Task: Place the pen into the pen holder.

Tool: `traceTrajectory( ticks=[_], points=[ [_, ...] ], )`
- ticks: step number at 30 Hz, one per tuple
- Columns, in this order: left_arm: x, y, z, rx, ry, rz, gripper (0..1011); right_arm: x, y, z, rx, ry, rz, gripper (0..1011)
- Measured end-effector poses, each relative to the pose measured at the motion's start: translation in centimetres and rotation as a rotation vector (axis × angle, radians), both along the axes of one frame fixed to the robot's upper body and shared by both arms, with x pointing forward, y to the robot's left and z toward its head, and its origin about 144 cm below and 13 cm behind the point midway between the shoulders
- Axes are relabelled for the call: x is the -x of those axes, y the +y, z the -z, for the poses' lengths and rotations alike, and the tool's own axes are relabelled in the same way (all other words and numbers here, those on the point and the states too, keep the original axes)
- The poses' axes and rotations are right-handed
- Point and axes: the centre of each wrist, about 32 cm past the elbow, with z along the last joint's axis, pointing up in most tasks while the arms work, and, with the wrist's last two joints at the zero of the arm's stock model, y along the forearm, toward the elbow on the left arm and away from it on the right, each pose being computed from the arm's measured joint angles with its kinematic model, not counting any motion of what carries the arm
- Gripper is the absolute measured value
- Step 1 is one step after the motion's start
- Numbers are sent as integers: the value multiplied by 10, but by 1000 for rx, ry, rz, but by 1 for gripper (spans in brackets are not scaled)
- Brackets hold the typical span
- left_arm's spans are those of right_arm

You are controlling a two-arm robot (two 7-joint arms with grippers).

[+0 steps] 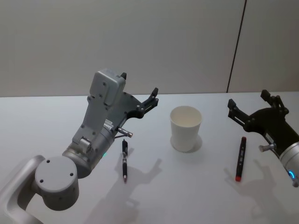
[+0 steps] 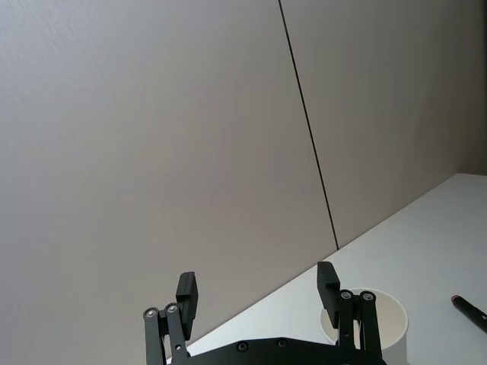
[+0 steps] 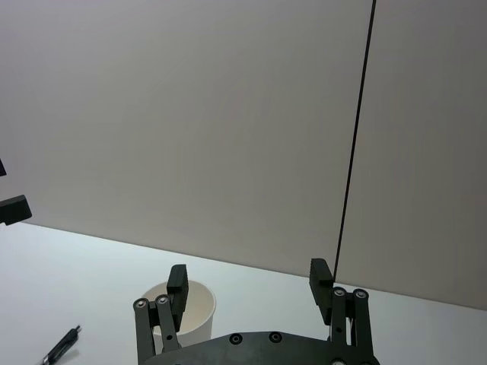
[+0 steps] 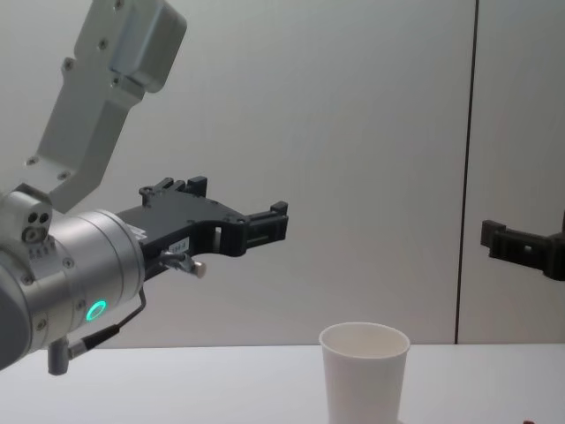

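Hovering above the surface (image 1: 42, 116) with its fingers spread wide and nothing between them, the left end effector (image 1: 139, 82) points away from the robot toward the grey wall. A black pen (image 1: 124, 160) lies flat on the surface under that arm's wrist, nearer the robot than the fingertips and not touched by them. To the right of this end effector and lower down, the pen holder (image 1: 186, 128) stands upright on the surface, a white paper cup with its mouth open and nothing showing inside. The black pen lies to the cup's left, apart from it. In the left wrist view the cup's rim sits just behind one finger (image 2: 328, 283).

The right end effector (image 1: 247, 98) hangs to the right of the cup, raised off the surface, its fingers likewise wide apart and holding nothing. A black-and-red pen (image 1: 240, 158) lies on the surface near it, between it and the cup, red end toward the robot. Neither pen is in the cup.
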Motion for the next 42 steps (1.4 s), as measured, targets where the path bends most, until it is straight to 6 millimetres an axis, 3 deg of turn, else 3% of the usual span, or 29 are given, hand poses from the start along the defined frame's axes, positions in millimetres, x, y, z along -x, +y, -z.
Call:
traceTrajectory(
  ticks=[21,42],
  points=[
    [0,0,0,0,0,0,1003,-8,15,-16,-4,149,81,1002],
    [0,0,0,0,0,0,1003,-29,9,-29,27,278,161,1002]
  ],
)
